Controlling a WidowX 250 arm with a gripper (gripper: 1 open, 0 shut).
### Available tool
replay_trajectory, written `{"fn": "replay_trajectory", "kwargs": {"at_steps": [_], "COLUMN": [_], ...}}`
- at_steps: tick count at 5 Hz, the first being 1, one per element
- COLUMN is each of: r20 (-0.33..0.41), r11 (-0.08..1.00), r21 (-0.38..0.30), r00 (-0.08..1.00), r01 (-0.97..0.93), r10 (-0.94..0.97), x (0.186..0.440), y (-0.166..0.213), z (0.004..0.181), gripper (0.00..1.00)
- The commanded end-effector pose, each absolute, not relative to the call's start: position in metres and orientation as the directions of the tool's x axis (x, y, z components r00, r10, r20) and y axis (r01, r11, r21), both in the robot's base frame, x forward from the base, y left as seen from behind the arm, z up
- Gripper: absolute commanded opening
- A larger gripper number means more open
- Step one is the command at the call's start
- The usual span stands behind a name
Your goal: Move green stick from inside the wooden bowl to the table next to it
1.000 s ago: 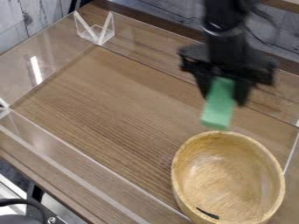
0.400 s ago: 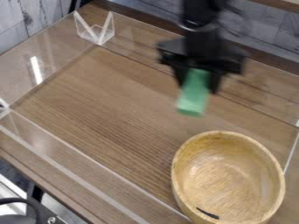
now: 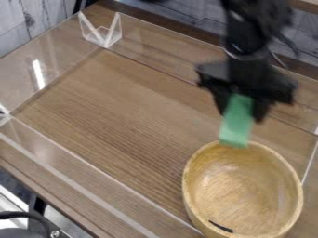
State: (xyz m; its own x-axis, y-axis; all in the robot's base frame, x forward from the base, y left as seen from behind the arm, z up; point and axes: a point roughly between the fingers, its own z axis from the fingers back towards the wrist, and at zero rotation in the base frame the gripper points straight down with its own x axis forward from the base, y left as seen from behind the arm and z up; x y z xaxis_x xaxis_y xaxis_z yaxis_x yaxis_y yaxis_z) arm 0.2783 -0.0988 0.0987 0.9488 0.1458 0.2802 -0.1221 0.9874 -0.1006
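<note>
My tool (image 3: pixel 247 100) is clamped on the green stick (image 3: pixel 237 124), gripping its upper end so the rest hangs down below my fingers, nearly upright with a slight tilt. The stick is in the air, clear of the counter (image 3: pixel 125 102), and its lower end hangs just above the far rim of the wooden bowl (image 3: pixel 243 193). The bowl sits at the near right of the counter, and a small dark mark shows by its near rim. Clear acrylic walls (image 3: pixel 56 60) edge the counter along the left and far sides.
</note>
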Motion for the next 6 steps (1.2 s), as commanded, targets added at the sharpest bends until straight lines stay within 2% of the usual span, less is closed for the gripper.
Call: {"fn": "replay_trajectory", "kwargs": {"at_steps": [1,2,4,5,6], "r20": [0.351,0.366,0.371,0.391,0.396], "r11": [0.976,0.967,0.980,0.970,0.976], "r21": [-0.119,-0.114,-0.108,-0.103,-0.105], "r00": [0.912,0.895,0.908,0.888,0.893], "r01": [-0.181,-0.229,-0.164,-0.218,-0.189], "r10": [0.211,0.255,0.193,0.241,0.215], "x": [0.291,0.292,0.295,0.297,0.299], "y": [-0.055,-0.009,-0.076,-0.032,-0.066], "z": [0.124,0.132,0.115,0.123,0.115], "gripper": [0.00,0.00,0.00,0.00,0.00]}}
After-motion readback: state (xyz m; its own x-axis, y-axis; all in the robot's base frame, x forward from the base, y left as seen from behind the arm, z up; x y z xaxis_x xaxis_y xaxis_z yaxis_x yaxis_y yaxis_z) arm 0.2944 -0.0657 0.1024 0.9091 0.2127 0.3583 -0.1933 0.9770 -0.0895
